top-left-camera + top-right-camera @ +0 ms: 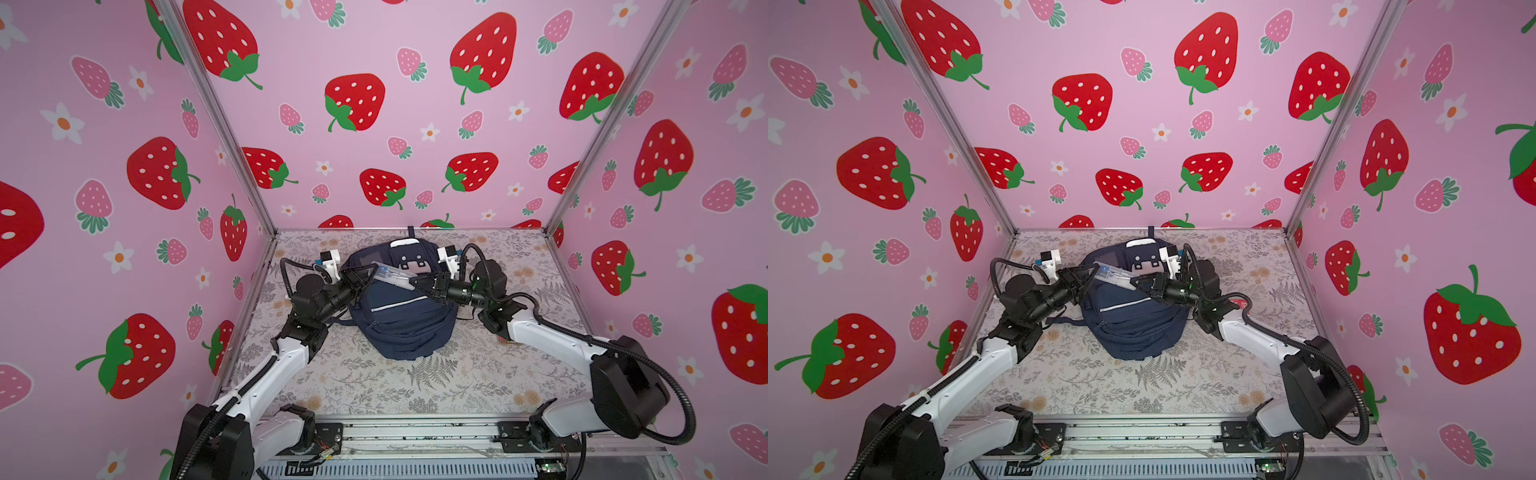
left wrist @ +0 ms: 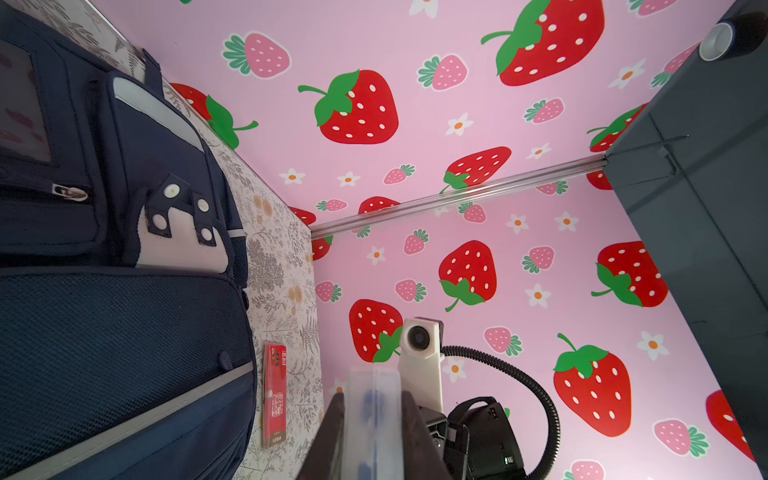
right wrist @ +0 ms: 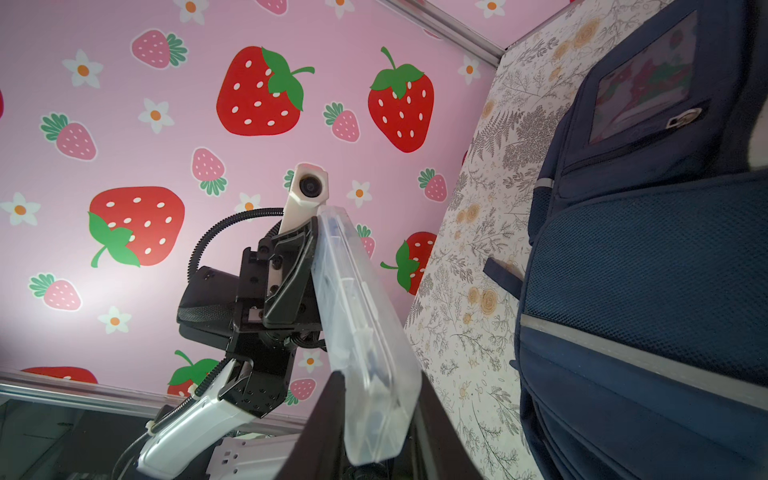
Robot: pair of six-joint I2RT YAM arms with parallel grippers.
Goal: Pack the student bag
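Student bag (image 1: 401,307) lies mid-table (image 1: 374,386), no compartment visibly open. Above it, left fingers (image 2: 332,436) and right fingers (image 3: 324,436) each pinch an end of a clear pencil case (image 1: 392,275). Red packet (image 2: 274,395) lies alongside; packing looks barely begun.

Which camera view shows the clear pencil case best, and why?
The right wrist view: the clear pencil case appears whole, close and sharp. The left wrist view shows only one blurred end; both top views show it small, over the student bag.
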